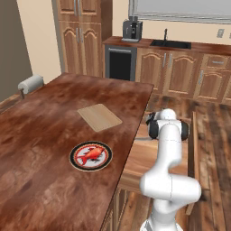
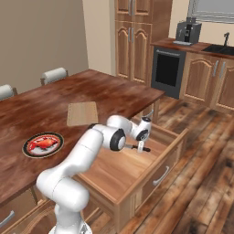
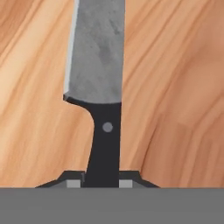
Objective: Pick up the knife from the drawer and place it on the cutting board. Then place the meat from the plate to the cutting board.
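1. A wood-panelled kitchen: brown cabinets, a dark oven (image 2: pixel 168 71), a coffee machine (image 1: pixel 132 30) and a sink (image 1: pixel 170 44) on the far counter, and plank flooring.
2. A dark reddish table (image 1: pixel 40 180) spreads across the left base view from about 12 o'clock round to 7 o'clock.
3. The cutting board (image 1: pixel 99 117) lies flat near the middle of the table, bare.
4. The plate (image 1: pixel 90 156) sits at about 7 o'clock from the board, apart from it, with the meat (image 1: pixel 93 154) on its centre.
5. The drawer (image 2: pixel 171 157) stands pulled out from the table's side, at about 5 o'clock from the board in the right base view.
6. The gripper (image 2: pixel 142 147) reaches down into the drawer, touching the knife (image 3: pixel 101 78) lying there.
7. In the hand view the knife's black handle (image 3: pixel 105 144) runs between the two fingertips (image 3: pixel 73 183) at 6 o'clock, and the grey blade points to 12 o'clock over the drawer floor.
8. The jaws are narrow, pressed on the handle from both sides.
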